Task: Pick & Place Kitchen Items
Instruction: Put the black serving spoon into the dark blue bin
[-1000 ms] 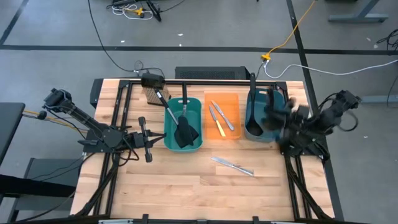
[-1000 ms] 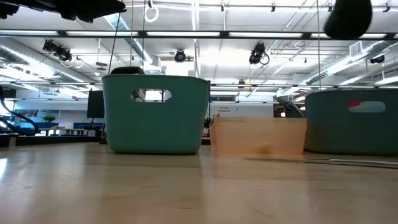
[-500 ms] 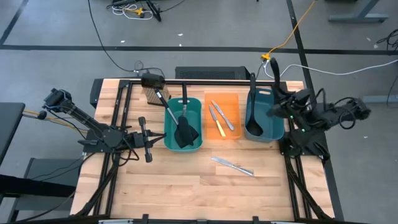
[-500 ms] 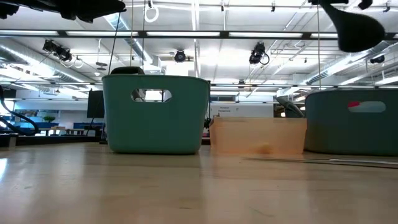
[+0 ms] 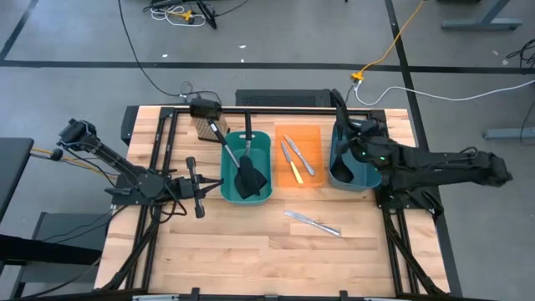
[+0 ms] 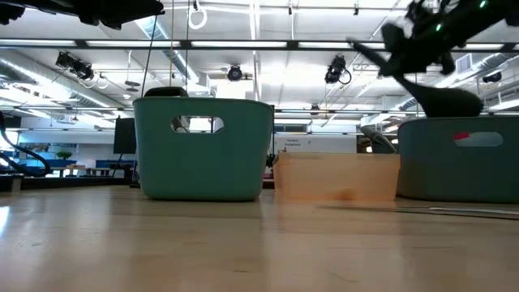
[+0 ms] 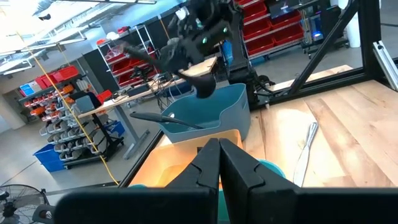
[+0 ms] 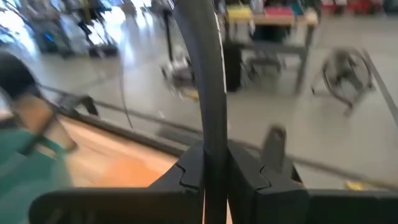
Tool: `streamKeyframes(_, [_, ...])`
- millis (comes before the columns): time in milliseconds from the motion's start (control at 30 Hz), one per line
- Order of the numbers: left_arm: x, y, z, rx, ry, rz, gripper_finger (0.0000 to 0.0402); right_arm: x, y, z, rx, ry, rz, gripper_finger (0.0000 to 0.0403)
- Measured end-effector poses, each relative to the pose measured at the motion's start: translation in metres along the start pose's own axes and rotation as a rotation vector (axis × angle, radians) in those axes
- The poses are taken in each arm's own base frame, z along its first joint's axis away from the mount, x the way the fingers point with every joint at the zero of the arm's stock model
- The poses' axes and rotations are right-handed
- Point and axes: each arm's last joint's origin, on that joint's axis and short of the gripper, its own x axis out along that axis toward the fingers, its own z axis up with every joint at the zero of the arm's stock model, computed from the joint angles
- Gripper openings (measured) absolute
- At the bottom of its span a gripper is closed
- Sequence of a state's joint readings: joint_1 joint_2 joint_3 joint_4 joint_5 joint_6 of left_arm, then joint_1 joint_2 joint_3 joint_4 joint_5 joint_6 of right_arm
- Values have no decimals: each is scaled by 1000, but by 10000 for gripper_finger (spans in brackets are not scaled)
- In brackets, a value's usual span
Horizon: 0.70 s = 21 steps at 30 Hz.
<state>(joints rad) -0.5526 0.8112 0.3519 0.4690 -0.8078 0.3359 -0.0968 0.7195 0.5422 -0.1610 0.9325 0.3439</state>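
Note:
My right gripper [image 5: 364, 149] is shut on a black ladle [image 6: 446, 101] over the right teal bin [image 5: 368, 174]. It also shows in the left wrist view [image 7: 202, 87]. A second black ladle [image 5: 340, 173] lies in that bin. Two black slotted spatulas [image 5: 248, 177] lie in the left teal bin [image 5: 227, 188]. The yellow-handled knife [image 5: 293, 172] and a silver knife [image 5: 304, 159] lie in the orange bin [image 5: 314, 134]. Another silver knife [image 5: 313, 221] lies flat on the table. My left gripper [image 5: 199, 188] is shut and empty at the table's left. My right gripper pinches the ladle's handle [image 8: 208, 93] between its two fingers, on the half nearer the bowl. The ladle is lifted clear and tilted. Its bowl [image 6: 448, 103] hangs lowest at the bin's rim, and the handle's free end [image 6: 361, 47] rises away from it.
A box grater stands at the table's far left, behind the left teal bin. The three bins stand in a row across the far half of the table. The near half holds only the one silver knife.
My right gripper has reached toward the table's left, over the right teal bin, and has gone down with the ladle. The ladle has tipped, and its bowl has sunk from high above the bin to the bin's rim.

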Motion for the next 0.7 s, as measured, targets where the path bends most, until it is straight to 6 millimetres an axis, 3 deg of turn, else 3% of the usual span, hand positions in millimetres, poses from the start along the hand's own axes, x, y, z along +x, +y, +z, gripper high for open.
streamKeyframes(267, [0,0,0,14,0,0,14,23,-7,-14,73,78,-37,44])
streamKeyframes(467, [0,0,1,35,-6,3,14,39,-6,-46,135,64,-39,44])
streamKeyframes(700, [0,0,1,34,-6,3,14,45,-14,-73,216,13,-127,44])
